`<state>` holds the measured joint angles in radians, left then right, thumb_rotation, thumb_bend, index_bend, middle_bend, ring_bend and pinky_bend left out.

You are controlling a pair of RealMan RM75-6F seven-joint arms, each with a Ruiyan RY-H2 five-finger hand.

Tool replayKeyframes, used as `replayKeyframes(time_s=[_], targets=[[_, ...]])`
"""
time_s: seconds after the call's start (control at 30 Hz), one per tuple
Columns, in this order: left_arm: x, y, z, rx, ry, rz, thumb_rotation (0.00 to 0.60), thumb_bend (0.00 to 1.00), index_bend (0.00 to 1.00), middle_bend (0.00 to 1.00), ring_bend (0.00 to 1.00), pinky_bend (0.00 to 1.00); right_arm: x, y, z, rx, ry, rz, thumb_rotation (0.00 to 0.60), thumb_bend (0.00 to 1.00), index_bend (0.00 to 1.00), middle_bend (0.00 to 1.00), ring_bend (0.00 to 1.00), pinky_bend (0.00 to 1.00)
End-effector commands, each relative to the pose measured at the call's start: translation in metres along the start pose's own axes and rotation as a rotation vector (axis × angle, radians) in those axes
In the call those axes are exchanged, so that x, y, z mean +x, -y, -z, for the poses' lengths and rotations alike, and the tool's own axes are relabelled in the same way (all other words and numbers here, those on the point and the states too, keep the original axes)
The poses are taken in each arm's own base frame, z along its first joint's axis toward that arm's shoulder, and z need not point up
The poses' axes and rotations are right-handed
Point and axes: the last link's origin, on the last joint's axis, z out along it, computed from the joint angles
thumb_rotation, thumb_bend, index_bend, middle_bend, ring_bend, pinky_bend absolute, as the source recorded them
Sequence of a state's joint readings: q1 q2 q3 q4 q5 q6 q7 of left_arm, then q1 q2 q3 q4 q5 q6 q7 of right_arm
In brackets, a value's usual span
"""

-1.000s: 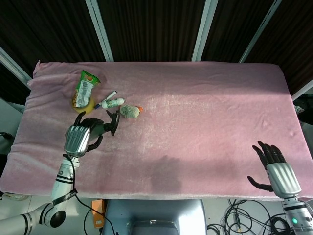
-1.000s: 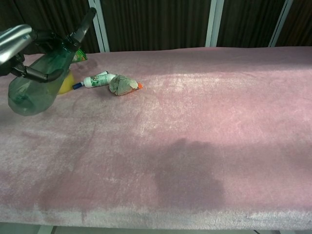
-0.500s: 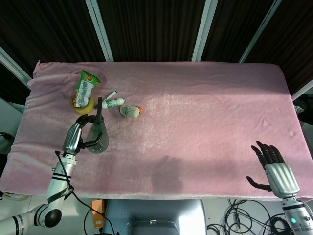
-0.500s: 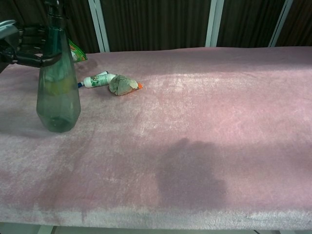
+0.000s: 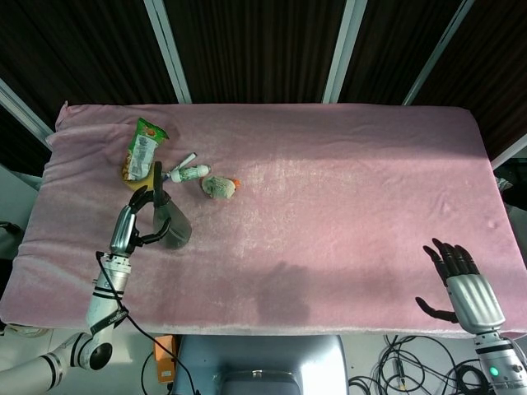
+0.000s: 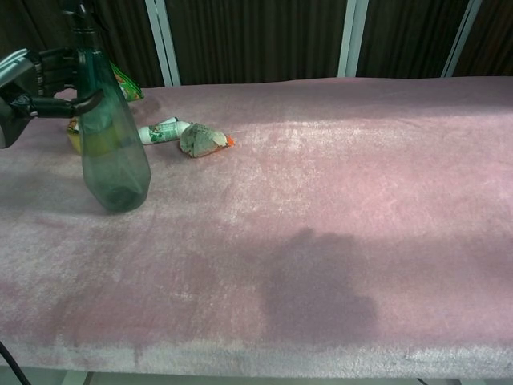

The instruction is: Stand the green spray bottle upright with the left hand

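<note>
The green spray bottle (image 5: 171, 224) (image 6: 115, 152) stands base-down on the pink cloth at the table's left, its top leaning a little toward my left hand. My left hand (image 5: 130, 228) (image 6: 36, 80) holds it around the neck, thumb across the front and the other fingers behind. The black nozzle points up and away. My right hand (image 5: 461, 284) hovers at the front right edge of the table, fingers spread and holding nothing; the chest view does not show it.
Just behind the bottle lie a small white tube (image 5: 188, 173) (image 6: 160, 131) and a crumpled grey lump with an orange tip (image 5: 218, 188) (image 6: 202, 139). A green snack packet (image 5: 144, 146) lies over a yellow object further back left. The pink cloth (image 5: 346, 189) covers the table.
The bottle went from lying tilted in my left hand to standing on its base, and it has shifted slightly right. The right hand has stayed put.
</note>
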<state>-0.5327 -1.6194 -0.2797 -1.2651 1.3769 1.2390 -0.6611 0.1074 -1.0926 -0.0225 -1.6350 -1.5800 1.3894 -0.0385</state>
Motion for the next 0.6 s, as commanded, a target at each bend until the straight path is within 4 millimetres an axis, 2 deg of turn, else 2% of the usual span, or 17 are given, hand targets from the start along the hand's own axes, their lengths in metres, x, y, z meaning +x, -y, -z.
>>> replayKeyframes(time_s=[0.03, 0.27, 0.43, 0.6], targets=[[-0.0028, 0.0022, 0.0025, -0.017, 0.012, -0.003, 0.600, 0.47, 0.77, 0.64, 0.32, 0.07, -0.0003, 0.0004, -0.0001, 0.000, 0.000, 0.001, 0.600, 0.37, 0.00, 0.00, 0.00, 0.00], [-0.0028, 0.0059, 0.0035, -0.002, 0.036, -0.012, 0.600, 0.46, 0.68, 0.59, 0.27, 0.06, -0.0013, 0.0013, -0.0004, 0.001, 0.003, 0.005, 0.600, 0.37, 0.00, 0.00, 0.00, 0.00], [-0.0018, 0.0072, 0.0038, 0.011, 0.066, -0.009, 0.600, 0.43, 0.45, 0.41, 0.13, 0.02, -0.0011, 0.0012, 0.0000, 0.000, 0.001, 0.004, 0.600, 0.37, 0.00, 0.00, 0.00, 0.00], [0.0010, 0.0099, 0.0044, 0.020, 0.091, -0.037, 0.600, 0.40, 0.26, 0.26, 0.03, 0.01, -0.0015, 0.0014, 0.0000, 0.001, 0.003, 0.006, 0.600, 0.37, 0.00, 0.00, 0.00, 0.00]])
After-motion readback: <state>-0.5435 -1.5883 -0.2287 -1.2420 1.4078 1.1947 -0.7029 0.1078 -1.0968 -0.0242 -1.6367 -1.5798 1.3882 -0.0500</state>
